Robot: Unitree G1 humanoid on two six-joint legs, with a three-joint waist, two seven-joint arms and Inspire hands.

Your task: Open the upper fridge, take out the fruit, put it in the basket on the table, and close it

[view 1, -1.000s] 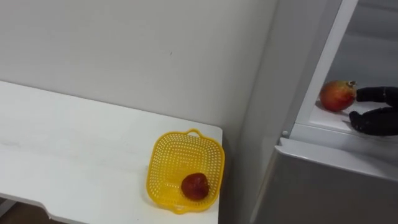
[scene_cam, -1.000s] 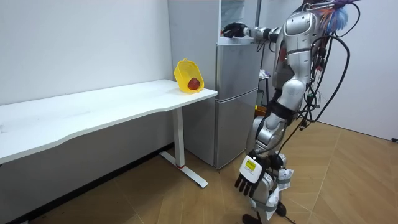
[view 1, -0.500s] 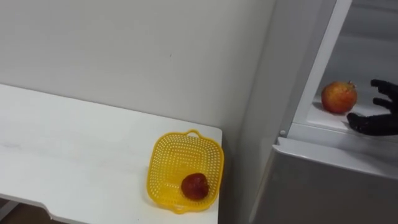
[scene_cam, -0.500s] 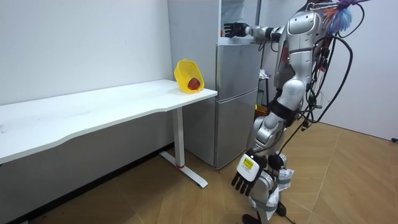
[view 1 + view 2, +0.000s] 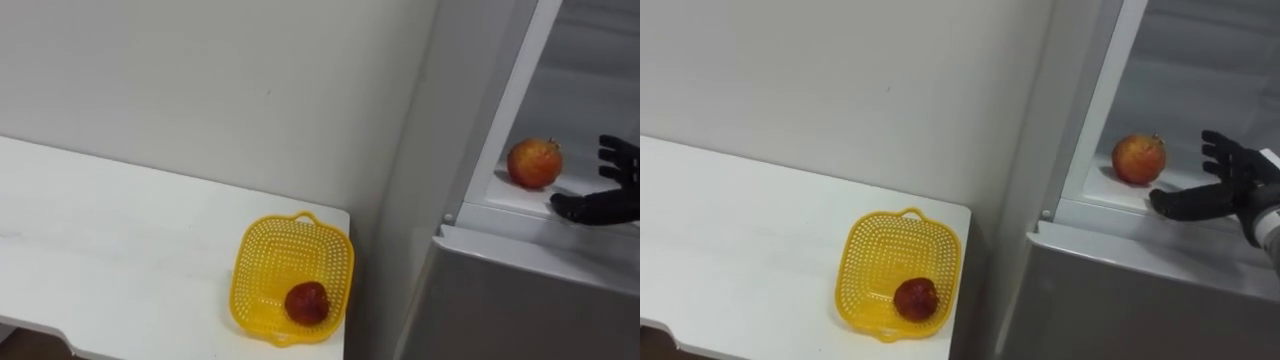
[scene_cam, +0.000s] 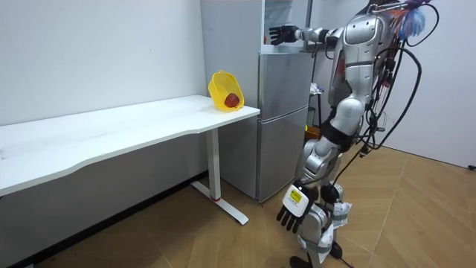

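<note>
A red and yellow apple [image 5: 534, 163] stands on the white shelf [image 5: 506, 198] of the open upper fridge. My right hand [image 5: 603, 201] is open just to the right of the apple, thumb low and fingers spread above, a small gap away and touching nothing. In the room view I stand before the grey fridge [image 6: 284, 119] with my right hand [image 6: 279, 34] raised at the upper compartment. My left hand [image 6: 294, 213] hangs open low by my leg.
A yellow mesh basket [image 5: 262, 262] with a dark red fruit [image 5: 306, 302] in it sits at the right end of the white table [image 5: 100, 230], next to the fridge. The shut lower fridge door [image 5: 520, 300] lies below the shelf. A white wall stands behind.
My right hand has opened and is still just to the right of the apple, which stays on the shelf. The view has shifted slightly.
</note>
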